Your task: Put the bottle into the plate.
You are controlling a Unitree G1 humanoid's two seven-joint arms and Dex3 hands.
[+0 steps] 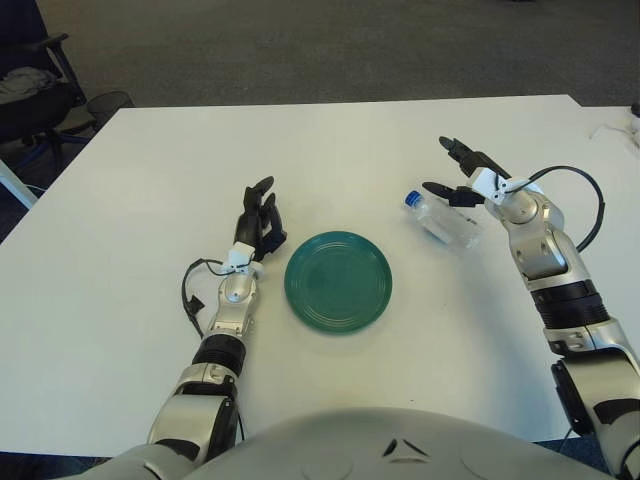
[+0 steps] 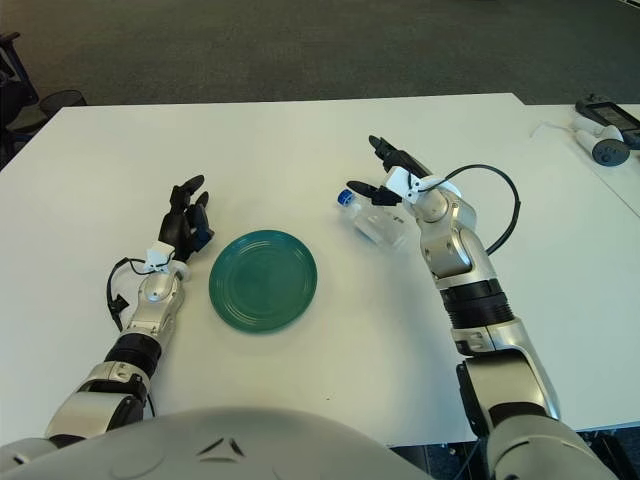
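A white table [image 1: 120,300] fills an office floored in grey carpet, with a dark chair [image 1: 30,80] at its far left corner; the robot's right hand [image 1: 462,178] hovers with fingers spread and grasping nothing, directly above a clear plastic bottle [image 1: 443,219] that lies on its side just beneath and a little inward of the hand, its blue cap [image 1: 410,199] turned away from the robot. A green plate [image 1: 338,281] sits bare well to the inner side of that hand, nearer the robot's body; the bottle is apart from the plate, resting on the table between plate and hand. The left hand [image 1: 259,222] shows just beside the plate's left rim, idle, its fingers loosely curled and holding nothing.

By these views the reach is the step in hand; the grasp has not yet been made, and the task is barely begun. The next move would call for the right hand to lower around the bottle's middle and close across its width; the round body looks liable to roll under a glancing touch; then a lift and a carry inward to the plate.
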